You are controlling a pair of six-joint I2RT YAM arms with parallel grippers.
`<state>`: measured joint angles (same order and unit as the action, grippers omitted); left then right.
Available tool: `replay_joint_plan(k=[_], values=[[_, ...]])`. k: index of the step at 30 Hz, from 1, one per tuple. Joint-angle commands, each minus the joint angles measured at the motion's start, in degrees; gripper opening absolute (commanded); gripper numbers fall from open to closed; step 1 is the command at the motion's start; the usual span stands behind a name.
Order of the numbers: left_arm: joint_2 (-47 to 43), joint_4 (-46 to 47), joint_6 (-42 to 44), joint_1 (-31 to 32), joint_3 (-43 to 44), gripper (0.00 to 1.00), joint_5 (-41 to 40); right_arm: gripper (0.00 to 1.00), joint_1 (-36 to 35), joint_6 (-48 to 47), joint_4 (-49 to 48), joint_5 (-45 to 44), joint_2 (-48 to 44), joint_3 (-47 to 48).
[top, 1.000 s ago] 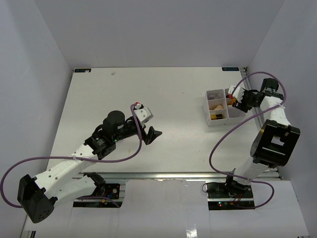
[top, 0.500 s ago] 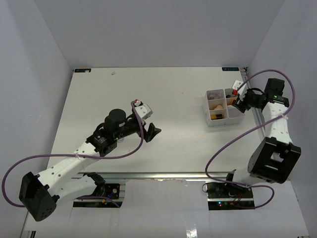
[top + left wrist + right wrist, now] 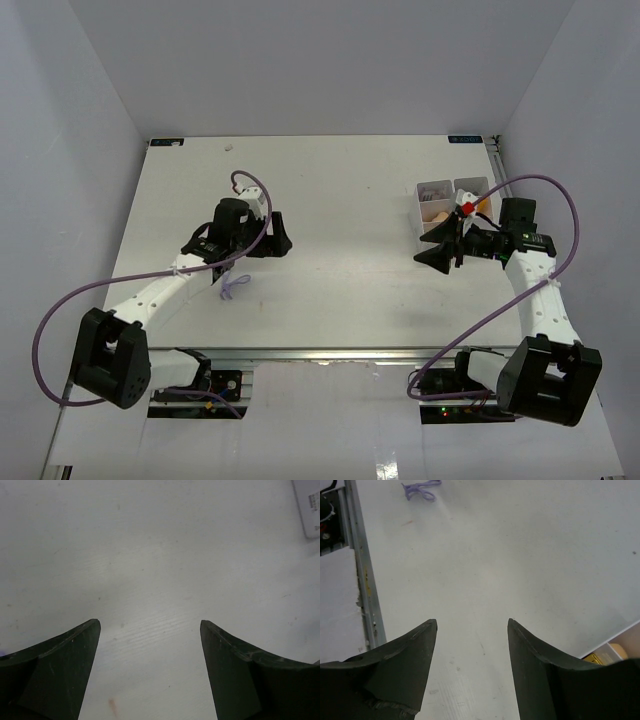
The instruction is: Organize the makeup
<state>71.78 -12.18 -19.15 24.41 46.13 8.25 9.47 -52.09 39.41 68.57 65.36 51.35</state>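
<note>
The purple loop [image 3: 235, 285] lies on the desk [image 3: 340, 200] towards its front edge, in front of and to the left of the left pincer [image 3: 280, 238] (spread wide, holding nothing). The right pincer [image 3: 435, 255], likewise parted and empty, hovers well apart from it, beside the tray [image 3: 420, 200].

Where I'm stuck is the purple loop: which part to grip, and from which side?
Pinch the purple loop at its bunched middle, coming straight down: it lies flat and thin on the table, so a sideways approach has little to catch. The open left gripper looks nearest.
</note>
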Motion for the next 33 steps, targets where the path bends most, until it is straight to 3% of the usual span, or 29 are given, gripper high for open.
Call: replay_joint_plan(k=[1, 5, 9, 14, 18, 21, 26, 33], values=[[-2.0, -11.2, -4.2, -3.0, 3.5, 0.83, -5.3, 0.65, -0.1, 3.4, 0.8, 5.1, -0.3, -0.4], [-1.4, -15.7, -3.4, -7.0, 4.2, 0.62, -7.3, 0.65, -0.1, 1.0, 2.9, 5.8, -1.7, -1.0], [-0.4, -16.2, -4.0, -12.8, 3.3, 0.41, -4.1, 0.66, 0.2, -0.5, 4.1, 6.1, -3.4, -1.2], [0.5, -17.1, -4.5, -15.6, 2.3, 0.42, -6.8, 0.66, 2.2, -4.3, 6.9, 7.0, -4.7, -1.1], [2.4, -17.6, -4.2, -18.0, 2.3, 0.54, -8.8, 0.67, 4.0, -7.6, 10.1, 8.3, -4.9, -0.8], [5.1, -18.5, -4.2, -18.4, 2.7, 0.57, -11.2, 0.67, 4.7, -11.0, 13.4, 9.3, -4.3, -0.2], [7.5, -19.6, -5.1, -18.5, 3.2, 0.55, -16.9, 0.67, 5.6, -18.0, 20.4, 10.5, -2.2, 1.3], [9.9, -18.9, -5.0, -19.1, 3.3, 0.47, -17.7, 0.67, 7.0, -29.8, 31.5, 11.7, 1.5, 3.5]])
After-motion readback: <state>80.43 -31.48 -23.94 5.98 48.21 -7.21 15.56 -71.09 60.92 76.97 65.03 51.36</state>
